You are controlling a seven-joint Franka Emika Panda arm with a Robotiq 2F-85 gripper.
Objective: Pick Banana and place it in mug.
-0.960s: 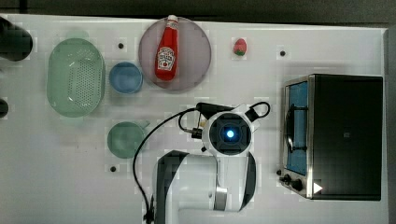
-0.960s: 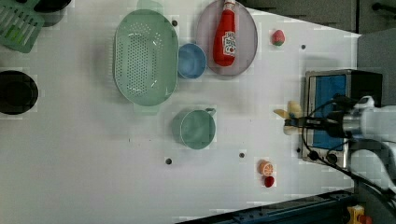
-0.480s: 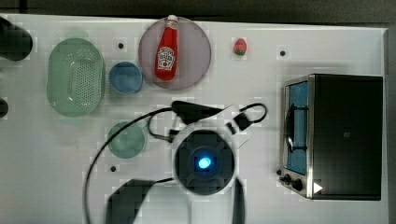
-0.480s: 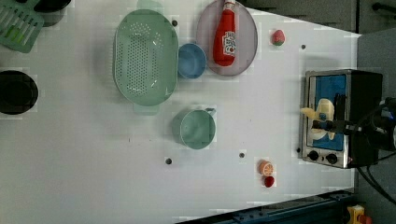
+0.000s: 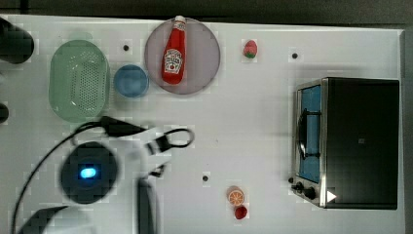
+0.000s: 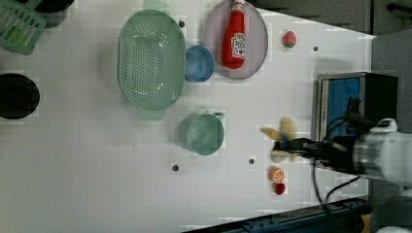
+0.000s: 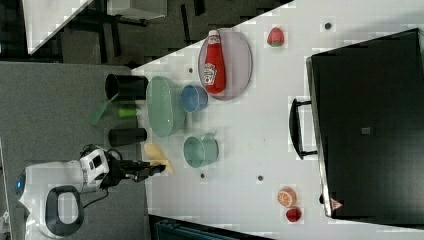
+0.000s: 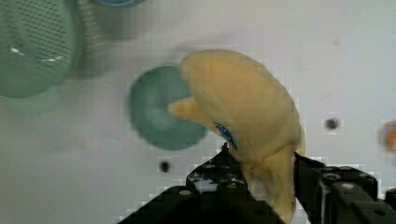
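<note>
Banana (image 8: 243, 121) sits clamped between the gripper (image 8: 261, 186) fingers in the wrist view, above the teal mug (image 8: 154, 109). Left view: the gripper (image 6: 286, 144) holds the banana (image 6: 284, 130) in the air, apart from the mug (image 6: 204, 134). Right view: banana (image 7: 157, 155) beside the mug (image 7: 197, 151).

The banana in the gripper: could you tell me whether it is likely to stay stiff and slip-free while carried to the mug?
The banana keeps its curved shape past the gripper, so probably stiff. It is clamped at one end only, so it might swivel.
</note>
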